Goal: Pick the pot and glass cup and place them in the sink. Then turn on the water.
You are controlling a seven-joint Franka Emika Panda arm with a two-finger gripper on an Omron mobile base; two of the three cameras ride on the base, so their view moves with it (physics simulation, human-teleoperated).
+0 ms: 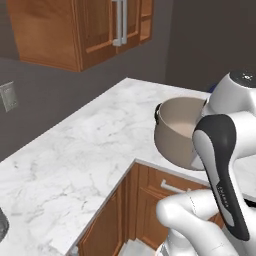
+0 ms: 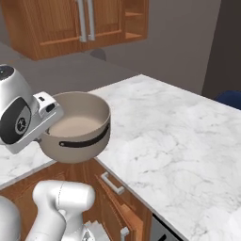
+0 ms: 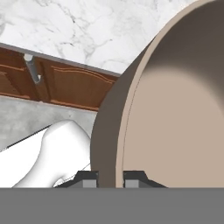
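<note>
While the pot hangs in the air off the tabletop, the end effector is clamped on its rim, one finger outside the wall and one inside, as the hand view shows. This pot is wide, round and taupe-grey, with a pale interior and a black side handle facing the right base camera. It is lifted over the tabletop's edge, above the wooden cabinet doors below. From the left base view the pot sits just past the arm's dark-striped forearm, its open mouth tipped a little toward the camera. White marble (veined in grey) spreads around a corner to either side. Wooden wall cabinets with metal handles hang above, against a grey wall.
</note>
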